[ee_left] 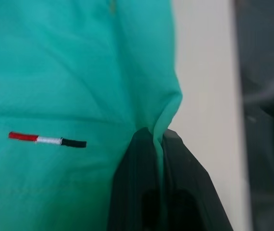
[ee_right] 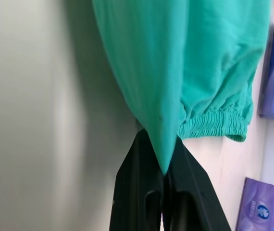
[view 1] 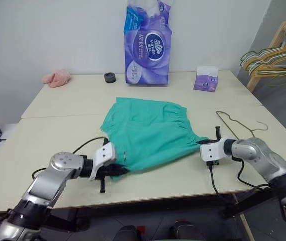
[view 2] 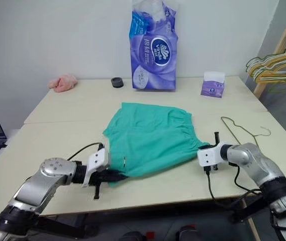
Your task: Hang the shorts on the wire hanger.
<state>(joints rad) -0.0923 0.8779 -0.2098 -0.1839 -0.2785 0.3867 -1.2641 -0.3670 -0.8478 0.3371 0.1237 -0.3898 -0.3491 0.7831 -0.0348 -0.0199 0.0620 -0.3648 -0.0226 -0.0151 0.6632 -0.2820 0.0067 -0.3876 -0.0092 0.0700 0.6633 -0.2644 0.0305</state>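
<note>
With both grippers pinching the shorts (view 1: 148, 131) mid-table, I've only the grasp done: left gripper (view 1: 114, 169) clamps the 7 o'clock corner, right gripper (view 1: 201, 142) the 3 o'clock edge; wire hanger (view 1: 238, 125) lies bare at 3 o'clock, threading left

Head pair overlooking table (view 1: 52, 108); wrist views close on shorts (view 1: 148, 133).

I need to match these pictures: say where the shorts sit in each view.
Left eye: shorts mid-table.
Right eye: mid-table.
Left wrist: hem pinched in left gripper.
Right wrist: corner pinched in right gripper.
Shared landmark: purple tissue pack, behind the shorts.
</note>
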